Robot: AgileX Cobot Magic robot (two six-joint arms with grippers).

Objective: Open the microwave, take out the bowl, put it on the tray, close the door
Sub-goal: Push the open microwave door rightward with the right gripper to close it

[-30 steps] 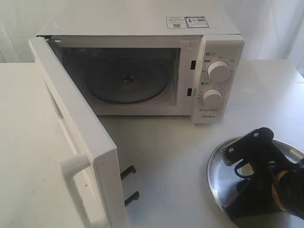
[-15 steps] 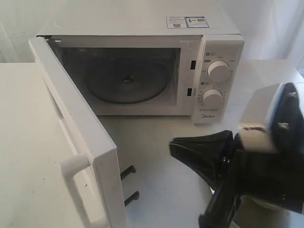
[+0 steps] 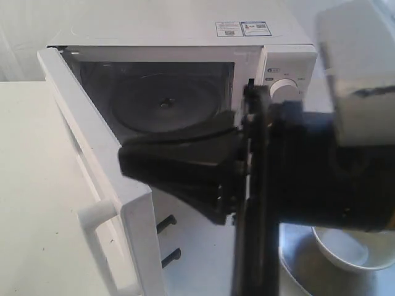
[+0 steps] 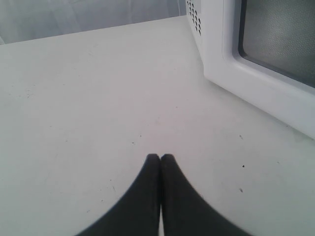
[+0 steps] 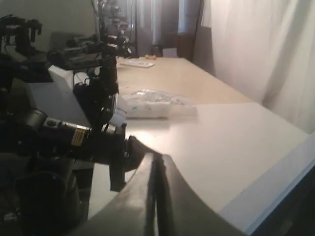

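The white microwave (image 3: 185, 31) stands at the back with its door (image 3: 92, 154) swung wide to the left, and the bar handle (image 3: 97, 213) faces me. Its cavity holds only the glass turntable (image 3: 163, 102). At the lower right, the cream bowl (image 3: 347, 251) sits on the silver tray (image 3: 295, 262). My right gripper (image 3: 123, 163) (image 5: 156, 156) is shut and empty. It hangs close to the exterior camera, with its tip near the door's free edge. My left gripper (image 4: 160, 157) is shut on nothing, well above the white table beside the door's dark window (image 4: 280, 34). It does not show in the exterior view.
The right arm's black body (image 3: 308, 179) blocks the microwave's lower knob and much of the table. Two dark latch hooks (image 3: 168, 240) stick out of the door edge. The right wrist view shows another arm rig (image 5: 93, 98) and a plastic-wrapped packet (image 5: 157, 104).
My right gripper rose off the tray and swung left across the view toward the open door. The bowl, hidden before, now sits uncovered on the tray.
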